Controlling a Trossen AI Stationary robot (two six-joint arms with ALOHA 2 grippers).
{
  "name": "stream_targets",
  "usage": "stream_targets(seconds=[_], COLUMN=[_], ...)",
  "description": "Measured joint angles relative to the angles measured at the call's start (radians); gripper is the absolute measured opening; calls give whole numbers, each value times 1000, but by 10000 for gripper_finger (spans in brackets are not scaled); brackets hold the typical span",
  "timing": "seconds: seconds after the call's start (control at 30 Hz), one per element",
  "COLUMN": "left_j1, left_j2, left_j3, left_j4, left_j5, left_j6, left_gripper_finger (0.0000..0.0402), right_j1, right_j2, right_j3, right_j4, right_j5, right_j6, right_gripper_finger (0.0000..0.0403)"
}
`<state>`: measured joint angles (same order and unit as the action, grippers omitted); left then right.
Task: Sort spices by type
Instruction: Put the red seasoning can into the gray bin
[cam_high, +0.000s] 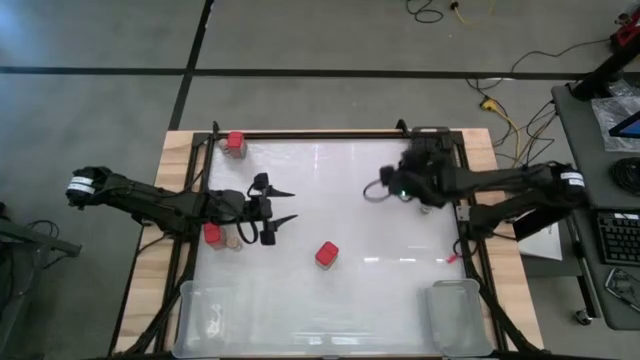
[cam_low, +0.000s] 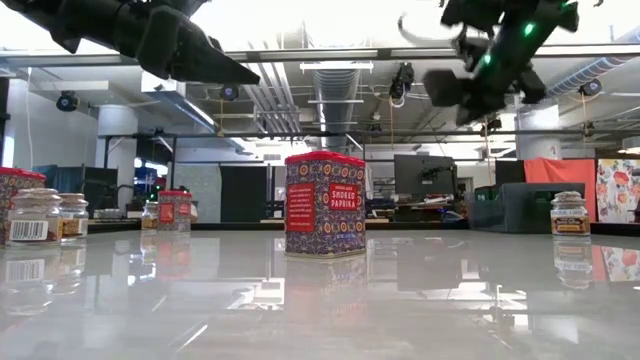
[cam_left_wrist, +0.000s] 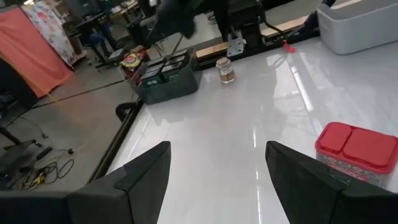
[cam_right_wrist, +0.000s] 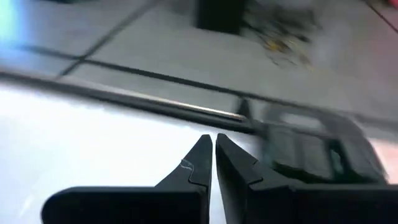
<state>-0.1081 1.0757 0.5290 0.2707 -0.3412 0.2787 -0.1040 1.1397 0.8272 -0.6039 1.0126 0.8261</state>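
Paprika tin (cam_low: 325, 204) upright; label camera-facing

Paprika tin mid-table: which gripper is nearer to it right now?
Left. The left gripper, jaws open, hangs well above the table, behind and left of the red paprika tin. The right gripper, jaws shut, hovers farther off toward the table's far side.

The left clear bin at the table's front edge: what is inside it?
In the high view, the left clear bin holds something small and pale near its middle. What it is cannot be told. The other views do not show inside.
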Motion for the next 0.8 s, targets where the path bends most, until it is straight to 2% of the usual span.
stream_targets(seconds=[0.1, 0.23, 0.43, 0.53, 0.67, 0.8], left_j1=[-1, -12, -42, -68, -131, -199], left_j2=[0, 0, 18, 42, 55, 55], left_j3=[10, 28, 30, 30, 30, 30], left_j4=[-4, 6, 29, 19, 17, 25], left_j5=[31, 74, 73, 72, 72, 44], left_j6=[-9, -29, -93, -134, -160, -187], left_gripper_finger=[247, 247, 247, 247, 247, 247], right_j1=[125, 261, 406, 458, 521, 549], right_j2=[10, 24, 70, 134, 241, 343], right_j3=[0, 0, 2, 5, 75, 190], right_j4=[109, 243, 365, 428, 444, 436], right_j5=[-23, -179, -405, -464, -474, -478], right_j6=[-240, -409, -426, -414, -459, -581], right_gripper_finger=[13, 13, 13, 16, 49, 113])
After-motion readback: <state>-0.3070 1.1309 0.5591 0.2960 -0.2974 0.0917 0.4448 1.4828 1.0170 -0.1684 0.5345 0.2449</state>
